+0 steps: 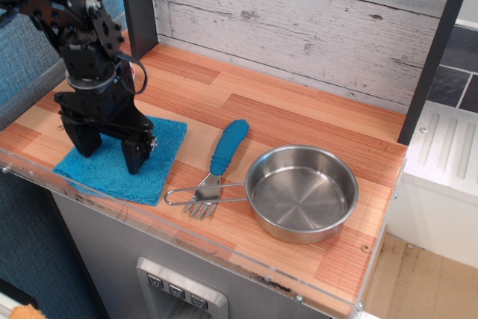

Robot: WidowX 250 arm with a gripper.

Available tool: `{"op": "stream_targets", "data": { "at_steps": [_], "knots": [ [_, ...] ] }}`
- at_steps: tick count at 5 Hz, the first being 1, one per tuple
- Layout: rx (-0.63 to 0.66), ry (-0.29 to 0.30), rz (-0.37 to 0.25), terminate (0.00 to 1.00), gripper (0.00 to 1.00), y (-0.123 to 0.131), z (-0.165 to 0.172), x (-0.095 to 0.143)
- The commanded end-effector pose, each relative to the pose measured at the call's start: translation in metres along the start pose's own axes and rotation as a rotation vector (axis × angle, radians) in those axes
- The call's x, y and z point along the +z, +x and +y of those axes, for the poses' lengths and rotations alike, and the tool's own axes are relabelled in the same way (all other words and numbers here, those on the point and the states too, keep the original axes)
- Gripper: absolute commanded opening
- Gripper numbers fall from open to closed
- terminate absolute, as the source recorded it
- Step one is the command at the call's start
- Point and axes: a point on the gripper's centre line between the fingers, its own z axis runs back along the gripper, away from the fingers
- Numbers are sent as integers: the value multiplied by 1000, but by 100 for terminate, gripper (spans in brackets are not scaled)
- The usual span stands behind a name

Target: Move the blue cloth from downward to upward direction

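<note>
— Risk first: where do you see it?

— Gripper (pixel 109 150) stands jaws apart, straddling the blue cloth (pixel 160 160), tips at or on the fabric. The cloth lies flat at the near left corner of the counter (pixel 299 113), its near edge close to the lip.

— So a poor pinch?

— Likely. Closing on flat terry may catch only a thin fold, which could slip when it is drawn to the far side.

— And the fork (pixel 218 166)?

— Just right of the cloth; a dragged corner could nudge it.
</note>
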Motion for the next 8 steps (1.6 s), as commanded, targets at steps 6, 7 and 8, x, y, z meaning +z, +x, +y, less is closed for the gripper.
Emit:
{"op": "stream_targets", "data": {
  "at_steps": [6, 7, 8],
  "knots": [
    [-13, -82, -74, 0, 100, 84, -40, 0],
    [14, -90, -78, 0, 100, 99, -39, -2],
    [47, -89, -89, 0, 100, 115, -31, -4]
  ]
}}
